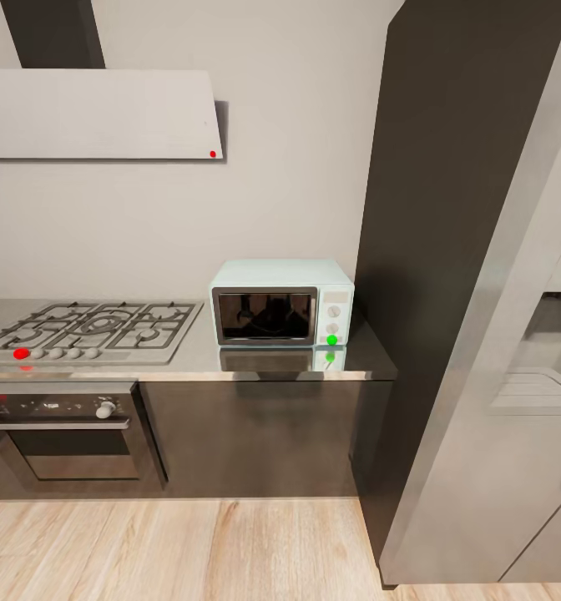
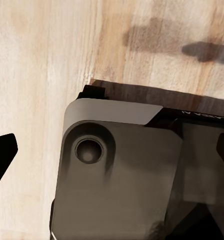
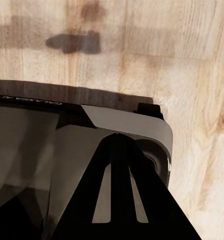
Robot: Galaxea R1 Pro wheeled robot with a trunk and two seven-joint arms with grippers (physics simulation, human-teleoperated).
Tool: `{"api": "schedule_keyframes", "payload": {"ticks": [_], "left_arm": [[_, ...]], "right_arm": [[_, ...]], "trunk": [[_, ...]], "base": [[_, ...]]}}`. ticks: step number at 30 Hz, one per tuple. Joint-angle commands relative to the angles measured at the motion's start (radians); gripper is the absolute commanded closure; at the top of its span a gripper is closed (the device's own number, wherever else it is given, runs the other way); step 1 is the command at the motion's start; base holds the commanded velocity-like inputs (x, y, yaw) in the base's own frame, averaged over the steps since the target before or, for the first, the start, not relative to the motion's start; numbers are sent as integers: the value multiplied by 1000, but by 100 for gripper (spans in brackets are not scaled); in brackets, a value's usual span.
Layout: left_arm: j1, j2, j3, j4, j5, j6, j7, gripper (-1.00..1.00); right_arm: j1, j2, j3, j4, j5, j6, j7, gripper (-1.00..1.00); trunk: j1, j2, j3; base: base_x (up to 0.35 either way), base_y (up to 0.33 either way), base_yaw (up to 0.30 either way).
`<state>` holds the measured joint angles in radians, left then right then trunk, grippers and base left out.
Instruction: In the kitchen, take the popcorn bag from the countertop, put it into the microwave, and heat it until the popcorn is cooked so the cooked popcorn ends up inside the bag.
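Boxy mint microwave [image 1: 281, 302], door closed, on glossy grey countertop [image 1: 264, 361].

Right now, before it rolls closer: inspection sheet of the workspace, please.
Surface: glossy grey countertop, mirrors the microwave front.
Job's things: mint-blue microwave on the countertop, door shut, green light lit on its panel.
Clutter: nothing seen.
Grippers: right gripper fingers together, hanging over the robot's base and wood floor; left cannot be judged.
Cables: nothing seen.
Surroundings: gas hob left of the microwave, built-in oven below it, range hood above, tall dark cabinet at right, wood floor.
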<state>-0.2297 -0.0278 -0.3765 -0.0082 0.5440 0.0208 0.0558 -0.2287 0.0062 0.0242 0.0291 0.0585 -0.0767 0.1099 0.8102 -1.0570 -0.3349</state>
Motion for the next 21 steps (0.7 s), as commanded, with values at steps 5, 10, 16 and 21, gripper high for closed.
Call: {"api": "schedule_keyframes", "payload": {"ticks": [5,10,16,21], "left_arm": [[0,0,-8,-1,8,2,4,-100],[0,0,-8,-1,8,2,4,-100],[0,0,-8,-1,8,2,4,-100],[0,0,-8,-1,8,2,4,-100]], "right_arm": [[-1,0,1,3,6,-6,1,100],[-1,0,1,3,6,-6,1,100],[-1,0,1,3,6,-6,1,100],[-1,0,1,3,6,-6,1,100]], "trunk": [[0,-1,-1],[0,-1,-1],[0,-1,-1],[0,-1,-1]], "base": [[0,0,0],[0,0,0],[0,0,0],[0,0,0]]}}
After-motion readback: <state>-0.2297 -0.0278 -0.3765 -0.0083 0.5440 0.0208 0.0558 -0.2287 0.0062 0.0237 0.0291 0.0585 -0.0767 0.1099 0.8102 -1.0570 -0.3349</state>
